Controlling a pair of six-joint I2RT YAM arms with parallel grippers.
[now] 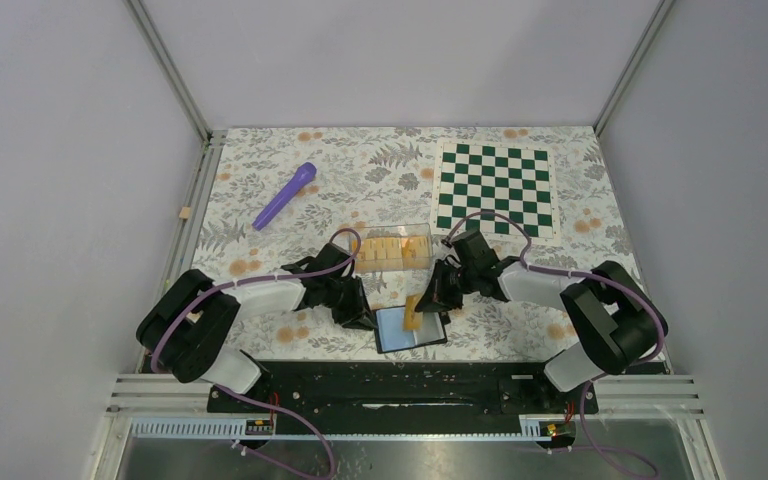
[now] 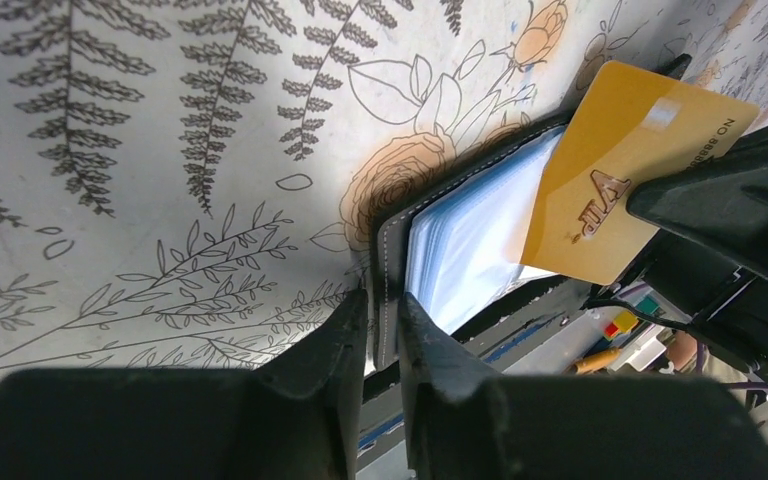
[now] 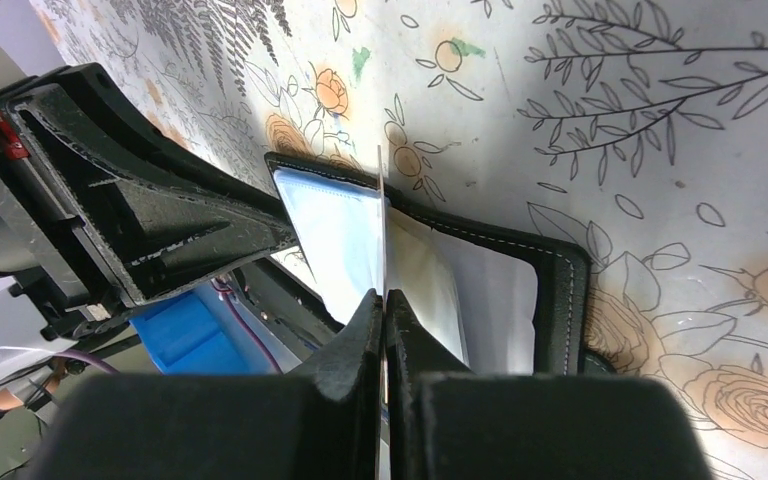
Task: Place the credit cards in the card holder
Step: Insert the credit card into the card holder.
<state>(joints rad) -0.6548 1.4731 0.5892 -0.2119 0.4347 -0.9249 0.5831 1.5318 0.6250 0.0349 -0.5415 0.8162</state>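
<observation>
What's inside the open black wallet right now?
The wallet shows glossy blue-grey pockets, with one yellow card tilted against them, mostly sticking out. Whether other cards sit inside the pockets is hidden.

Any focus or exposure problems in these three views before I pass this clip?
Top view: evenly lit and sharp, but the card is tiny. Left wrist: the left gripper is dark and soft up close, the cloth dims toward the upper right, the card's lettering reads clearly. Right wrist: the right gripper is a dark blur, and pockets of the holder wash out white.
</observation>
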